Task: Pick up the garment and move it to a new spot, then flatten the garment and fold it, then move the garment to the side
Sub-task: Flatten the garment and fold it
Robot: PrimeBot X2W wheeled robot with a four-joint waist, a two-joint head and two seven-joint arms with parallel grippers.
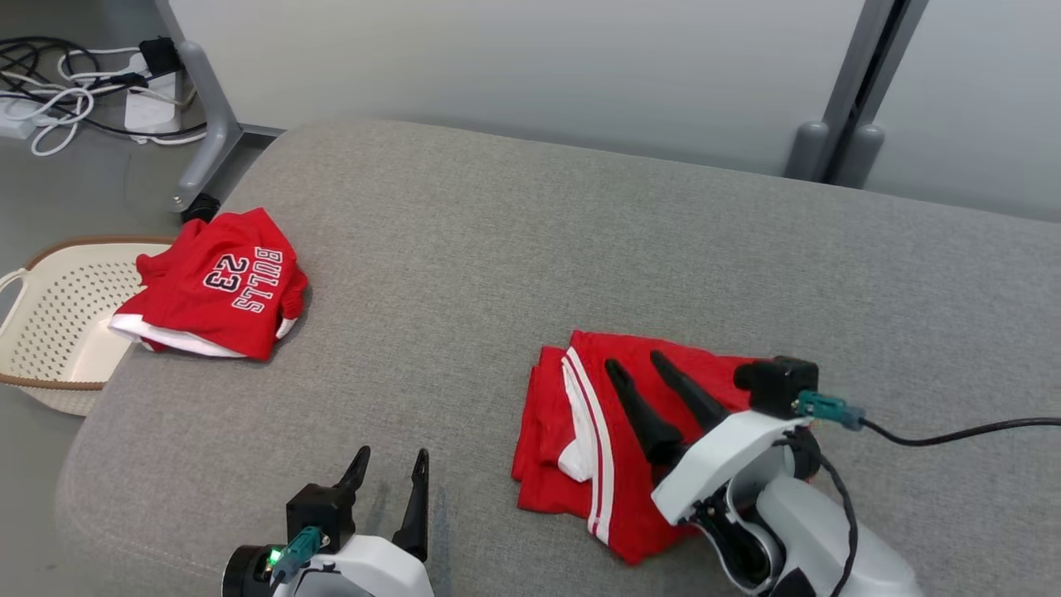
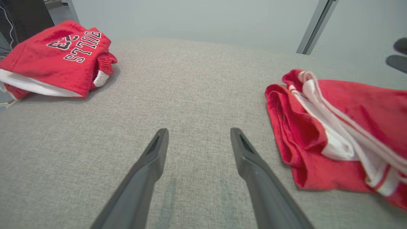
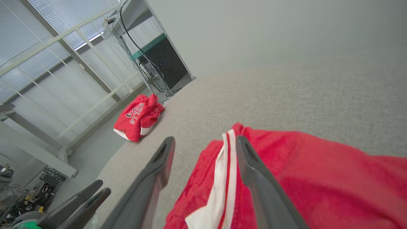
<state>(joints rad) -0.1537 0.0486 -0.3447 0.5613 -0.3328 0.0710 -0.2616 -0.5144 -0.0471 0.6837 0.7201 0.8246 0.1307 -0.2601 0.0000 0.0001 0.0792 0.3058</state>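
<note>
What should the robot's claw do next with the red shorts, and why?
Probably lower the right claw and pinch the red shorts to slide them aside. The claw is open over them, holding nothing. The shorts already look folded, lying mid-way across the grey cushion, while the folded Bulls jersey sits at its left edge.

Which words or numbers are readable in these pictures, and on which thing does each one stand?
"BULLS": on the folded red jersey, black letters with white edges.
"23": on the same jersey, next to the word.
The red shorts show no readable text.
</note>
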